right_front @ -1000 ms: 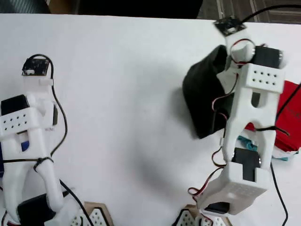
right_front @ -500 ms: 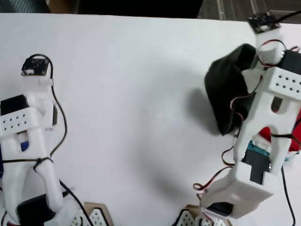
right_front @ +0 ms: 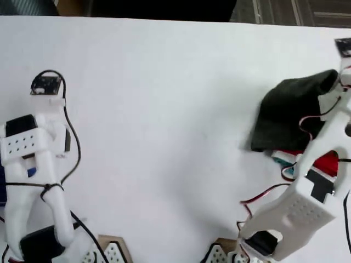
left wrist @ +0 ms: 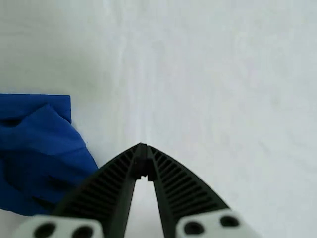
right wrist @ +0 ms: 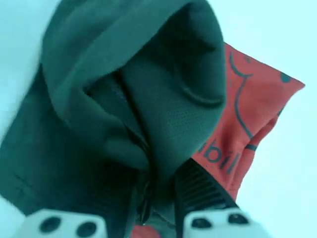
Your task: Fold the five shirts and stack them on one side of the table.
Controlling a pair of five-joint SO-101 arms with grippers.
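At the table's right edge a folded dark green shirt [right_front: 288,112] hangs from my right gripper [right wrist: 157,194], which is shut on its cloth [right wrist: 148,119]. Under it lies a red shirt [right wrist: 247,129] with a strip of teal and white cloth [right_front: 284,160] beside it; the red shirt [right_front: 327,163] also peeks out by the right arm. A blue shirt [left wrist: 37,148] lies crumpled at the table's left edge beside my left gripper [left wrist: 142,166], whose fingers are shut on nothing. In the high view the left arm's wrist [right_front: 46,87] stands at the left.
The white table [right_front: 164,109] stretches bare between the two arms. Both arm bases stand at the near edge. The right arm [right_front: 307,192] leans over the stack at the right edge.
My right gripper has carried the dark green shirt rightward across the table until it hangs over the red shirt. The left arm shifted slightly toward its base.
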